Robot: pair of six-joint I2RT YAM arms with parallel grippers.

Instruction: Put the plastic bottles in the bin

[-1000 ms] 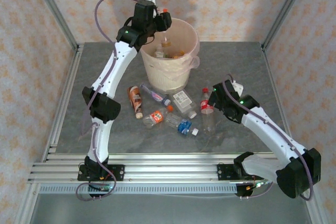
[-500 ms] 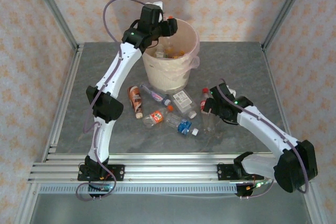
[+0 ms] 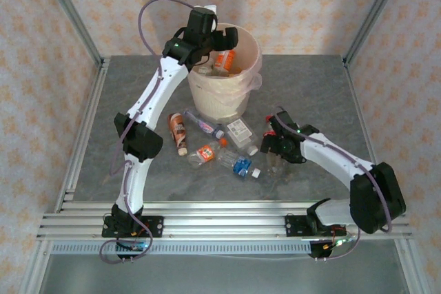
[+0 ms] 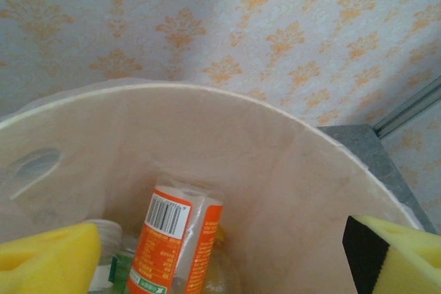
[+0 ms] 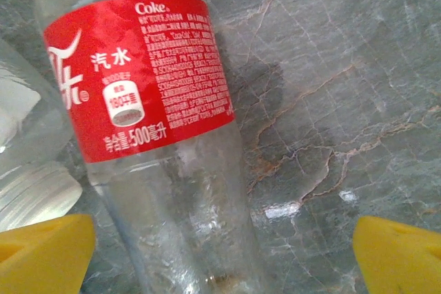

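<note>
Partway through the clear-up: several plastic bottles, an orange-labelled bottle among them, already down inside the bin at the far middle of the table. Above the rim, left gripper spread wide, holding nothing. Nearer, about half a dozen loose bottles left to collect in front of the bin. At their right, right gripper with jaws apart, straddling a red-labelled Coke bottle, not yet closed on it.
</note>
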